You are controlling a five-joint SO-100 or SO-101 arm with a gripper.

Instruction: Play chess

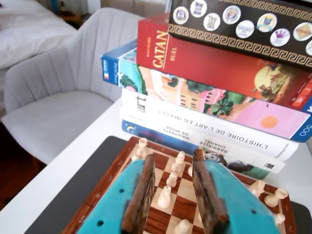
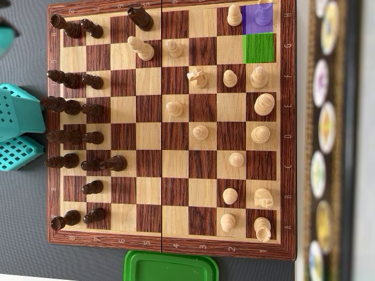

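Teal gripper [image 1: 173,187] fills my wrist view, jaws apart and empty, its lower body cut off by the frame. Overhead I see only its edge, left of the board [image 2: 170,249]. Pale pieces [image 2: 201,132] stand on the right half, dark ones [image 2: 73,107] left. Stacked books [image 1: 209,117] hide the background.

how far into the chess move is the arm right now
Done: a game is under way, with a light piece just past the middle line, next to a dark one. In hand: nothing; in the wrist view the gripper has its jaws apart and empty above the chessboard. Left: the piece on the purple square is untouched, and the green square beside it is empty, possibly its destination.
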